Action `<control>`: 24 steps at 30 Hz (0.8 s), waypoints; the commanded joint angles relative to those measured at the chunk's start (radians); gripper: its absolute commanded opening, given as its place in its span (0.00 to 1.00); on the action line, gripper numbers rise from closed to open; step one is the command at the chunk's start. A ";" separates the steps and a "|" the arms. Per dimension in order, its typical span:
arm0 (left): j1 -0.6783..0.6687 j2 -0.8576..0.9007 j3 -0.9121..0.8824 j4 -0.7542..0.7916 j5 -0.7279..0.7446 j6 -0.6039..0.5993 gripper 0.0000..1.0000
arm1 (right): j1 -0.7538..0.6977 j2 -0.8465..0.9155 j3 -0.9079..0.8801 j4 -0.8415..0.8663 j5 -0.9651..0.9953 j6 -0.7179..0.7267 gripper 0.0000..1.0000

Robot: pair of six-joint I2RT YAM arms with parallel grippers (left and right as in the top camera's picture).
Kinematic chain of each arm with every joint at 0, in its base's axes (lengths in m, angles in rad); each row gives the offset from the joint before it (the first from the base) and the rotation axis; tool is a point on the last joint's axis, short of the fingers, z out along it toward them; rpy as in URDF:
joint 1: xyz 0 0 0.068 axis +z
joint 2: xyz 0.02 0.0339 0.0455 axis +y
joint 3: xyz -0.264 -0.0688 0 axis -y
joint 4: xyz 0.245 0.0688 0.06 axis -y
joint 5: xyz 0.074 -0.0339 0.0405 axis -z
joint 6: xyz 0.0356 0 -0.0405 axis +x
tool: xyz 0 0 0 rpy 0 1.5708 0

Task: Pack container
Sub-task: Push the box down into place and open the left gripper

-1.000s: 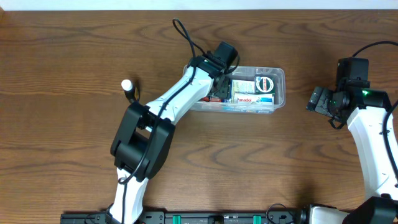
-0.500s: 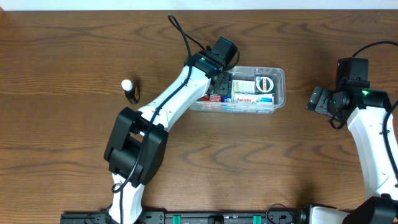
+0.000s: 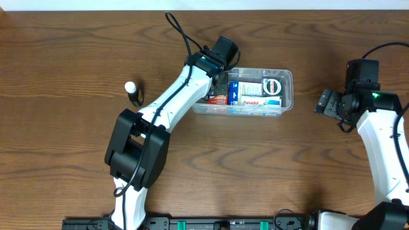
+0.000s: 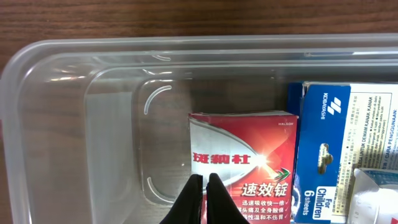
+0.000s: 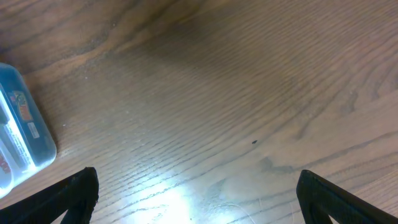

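Note:
The container [image 3: 289, 75] is a clear plastic tub at the table's middle, holding several small boxes. A red carton [image 4: 249, 149] lies flat at its left end beside a blue box [image 4: 348, 137]. My left gripper [image 4: 206, 180] hovers over the carton's left edge, shut with nothing between its fingers. The tub's rim [image 4: 74, 56] curves round the bare left part of its floor. From overhead the left gripper [image 3: 220, 80] is over the tub's left end. My right gripper [image 3: 324, 102] stands open over bare table to the right of the tub, its fingers wide apart [image 5: 198, 186].
A small dark bottle with a white cap [image 3: 132, 91] lies on the table left of the tub. The tub's corner [image 5: 25, 134] shows at the left edge of the right wrist view. Brown wooden tabletop surrounds everything.
My left gripper has shut and shifted slightly left over the tub, uncovering the red carton lying inside. The right arm has not moved.

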 commanded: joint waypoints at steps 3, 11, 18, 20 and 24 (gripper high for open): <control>0.008 0.039 0.002 -0.005 -0.036 -0.045 0.06 | -0.006 -0.005 0.003 -0.001 0.007 -0.012 0.99; 0.035 0.051 -0.007 -0.017 -0.078 -0.097 0.06 | -0.006 -0.005 0.003 -0.001 0.007 -0.012 0.99; 0.034 0.062 -0.045 -0.006 -0.074 -0.097 0.06 | -0.006 -0.005 0.003 -0.001 0.007 -0.012 0.99; 0.034 0.068 -0.045 -0.005 -0.058 -0.096 0.06 | -0.006 -0.005 0.003 -0.001 0.007 -0.012 0.99; 0.034 0.074 -0.045 -0.001 -0.019 -0.089 0.06 | -0.006 -0.005 0.003 -0.001 0.007 -0.011 0.99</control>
